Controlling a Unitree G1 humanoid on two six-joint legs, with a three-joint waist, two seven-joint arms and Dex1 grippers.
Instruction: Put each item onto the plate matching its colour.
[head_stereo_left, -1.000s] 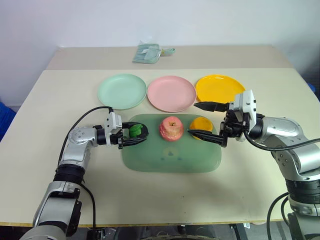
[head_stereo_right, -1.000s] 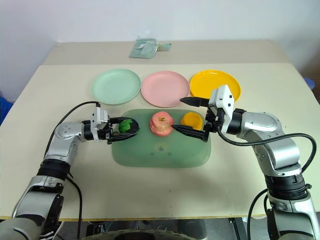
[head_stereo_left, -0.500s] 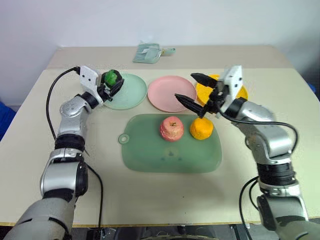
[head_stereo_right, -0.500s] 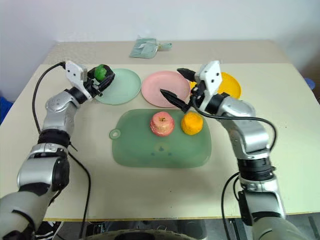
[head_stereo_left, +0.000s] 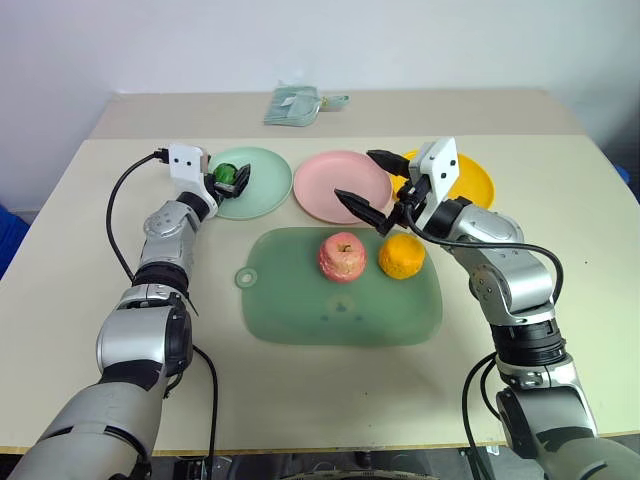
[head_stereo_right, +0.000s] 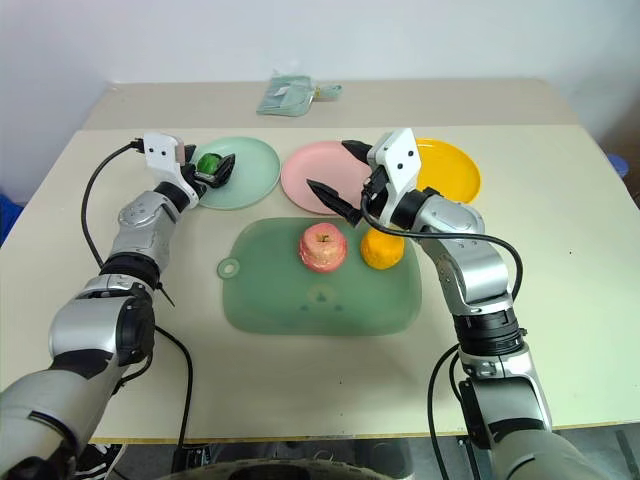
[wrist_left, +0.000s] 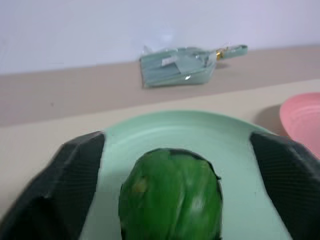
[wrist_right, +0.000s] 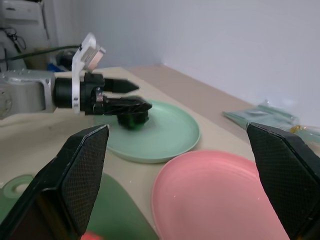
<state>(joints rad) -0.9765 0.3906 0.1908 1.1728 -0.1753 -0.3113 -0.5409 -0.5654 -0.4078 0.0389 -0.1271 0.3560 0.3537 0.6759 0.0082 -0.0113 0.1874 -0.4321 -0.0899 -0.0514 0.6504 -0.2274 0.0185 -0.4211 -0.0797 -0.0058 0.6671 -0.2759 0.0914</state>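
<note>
While the green ball (wrist_left: 171, 195) sits on the mint plate (head_stereo_left: 262, 195), the left gripper (head_stereo_left: 236, 178) stands spread around it (no contact visible). Right gripper (head_stereo_left: 362, 180) gapes empty above the pink plate (head_stereo_left: 330, 195).

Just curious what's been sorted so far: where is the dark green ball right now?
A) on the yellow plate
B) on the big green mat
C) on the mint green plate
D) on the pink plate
C: the green ball sits on the mint green plate, between the left hand's open fingers.

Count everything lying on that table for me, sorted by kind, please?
Plates: 3 (mint green, pink, yellow-orange)
Fruit pieces: 3 (green ball, apple, orange)
Cutting mat: 1
Small dustpan: 1
Total: 8
</note>
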